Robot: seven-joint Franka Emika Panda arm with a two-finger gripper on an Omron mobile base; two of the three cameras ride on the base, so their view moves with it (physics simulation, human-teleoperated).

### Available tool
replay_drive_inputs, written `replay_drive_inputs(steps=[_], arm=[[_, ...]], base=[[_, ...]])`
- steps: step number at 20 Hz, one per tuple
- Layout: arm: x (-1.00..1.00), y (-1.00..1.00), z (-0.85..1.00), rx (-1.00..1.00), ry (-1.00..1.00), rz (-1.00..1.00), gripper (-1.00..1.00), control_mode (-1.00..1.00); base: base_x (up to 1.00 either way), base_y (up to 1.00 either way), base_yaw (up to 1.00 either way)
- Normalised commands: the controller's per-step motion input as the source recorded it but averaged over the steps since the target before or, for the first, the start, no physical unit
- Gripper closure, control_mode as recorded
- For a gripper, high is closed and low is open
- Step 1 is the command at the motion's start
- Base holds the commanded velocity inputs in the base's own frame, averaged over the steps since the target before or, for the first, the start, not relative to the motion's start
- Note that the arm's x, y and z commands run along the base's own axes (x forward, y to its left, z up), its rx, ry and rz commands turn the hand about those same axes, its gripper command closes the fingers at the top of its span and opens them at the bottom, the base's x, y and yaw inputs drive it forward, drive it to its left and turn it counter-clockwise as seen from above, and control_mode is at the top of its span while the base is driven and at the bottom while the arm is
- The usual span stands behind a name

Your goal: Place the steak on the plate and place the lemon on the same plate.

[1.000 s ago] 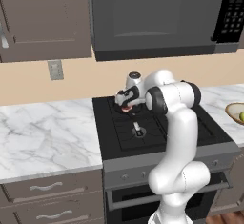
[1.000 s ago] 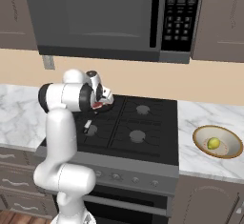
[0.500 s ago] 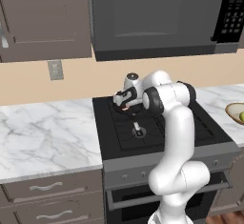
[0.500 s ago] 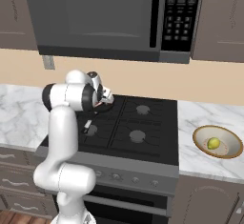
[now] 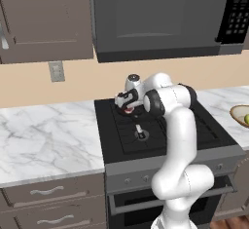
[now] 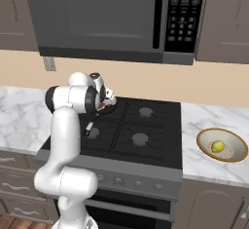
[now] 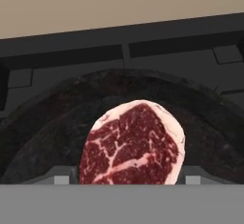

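The steak (image 7: 133, 147), a red slab with white marbling, lies in a dark round pan (image 7: 52, 137) on the stove's back left burner. My gripper (image 7: 125, 178) is down over the pan, with a fingertip (image 7: 61, 177) against each side of the steak. From the base cameras the gripper (image 5: 125, 102) (image 6: 104, 103) hangs low at the back left of the stove, with a bit of red steak (image 5: 128, 109) under it. The lemon (image 6: 218, 146) sits in a tan bowl (image 6: 204, 140) on the right counter. The plate is out of view.
The black stove top (image 6: 146, 130) has several burners, and a small light-and-dark piece (image 5: 140, 133) lies on the front left one. Marble counter (image 5: 44, 140) runs to the left. A microwave (image 6: 126, 18) hangs above, and the wall stands close behind the pan.
The hand has sunk slightly toward the pan and the fingers have closed in from wide open onto the steak's sides. The base has not moved.
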Motion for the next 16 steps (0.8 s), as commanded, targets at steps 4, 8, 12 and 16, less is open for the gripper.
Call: replay_drive_inputs(steps=[4, 8, 12, 16], arm=[[0.0, 0.0, -0.16, 0.0, -0.01, 0.0, 1.0, -1.0], [-0.29, 0.0, -0.01, 0.0, -0.16, -0.06, 1.0, -1.0], [-0.41, 0.0, 0.06, 0.01, -0.37, -0.22, 1.0, -1.0], [-0.4, 0.0, 0.14, 0.06, -0.29, -0.2, 1.0, -1.0]], base=[[0.0, 0.0, 0.0], [0.0, 0.0, 0.0], [0.0, 0.0, 0.0], [0.0, 0.0, 0.0]])
